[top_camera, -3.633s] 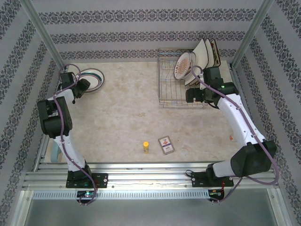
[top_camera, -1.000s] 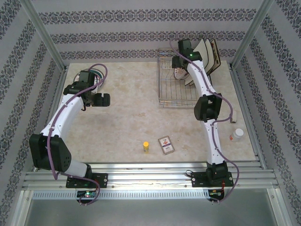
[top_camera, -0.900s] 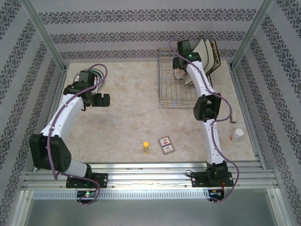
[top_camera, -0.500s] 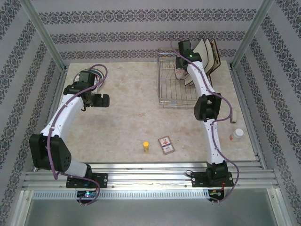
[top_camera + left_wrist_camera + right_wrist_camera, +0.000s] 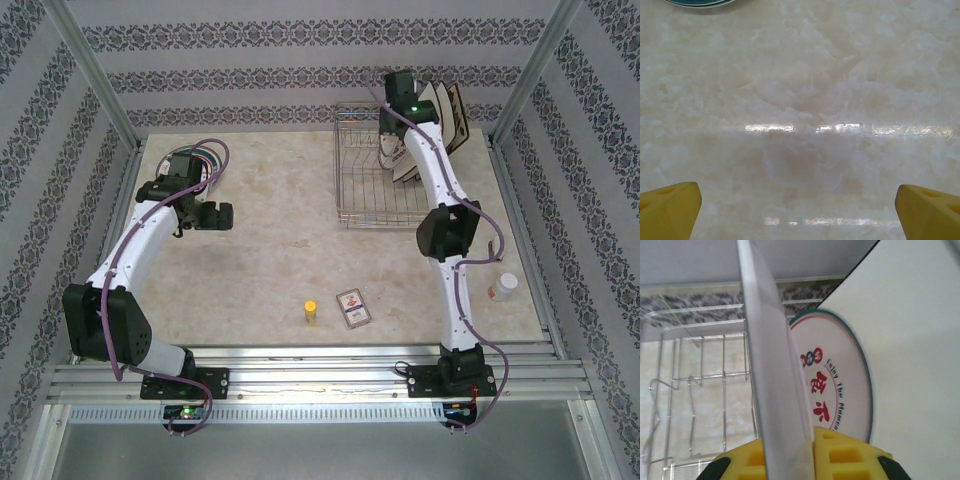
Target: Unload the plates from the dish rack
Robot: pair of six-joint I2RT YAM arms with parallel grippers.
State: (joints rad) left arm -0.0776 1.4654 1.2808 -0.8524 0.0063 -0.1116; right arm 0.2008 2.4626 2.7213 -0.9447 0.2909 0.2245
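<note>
— Judging by what lies where, how far along is the unloading?

— Early, I'd say. One round white plate with a teal-ringed rim [image 5: 186, 157] lies flat on the pale marble-look table [image 5: 280, 250] at the far left, partly behind the left arm. I take that one as done. The rest stand in the rectangular chrome wire dish rack [image 5: 365, 195] at the far right.

— What's left in there?

— A thin round plate [image 5: 767, 365] stands upright, seen edge-on from the right wrist. Just behind it is a second round white plate [image 5: 840, 385] with a green rim and red lettering. Beyond that are the large square cream plates with dark edges [image 5: 440, 112], leaning at the rack's far right end. I count at least two of those. More I can't tell.

— And the grippers?

— The right gripper [image 5: 790, 452] is clamped on the rim of the edge-on plate, its yellow fingers [image 5: 845, 455] pressed to both faces. Whether the plate is clear of the tines I can't tell. The left gripper [image 5: 213, 213] hovers above bare table near the flat plate, jaws spread wide, holding nothing.
</note>
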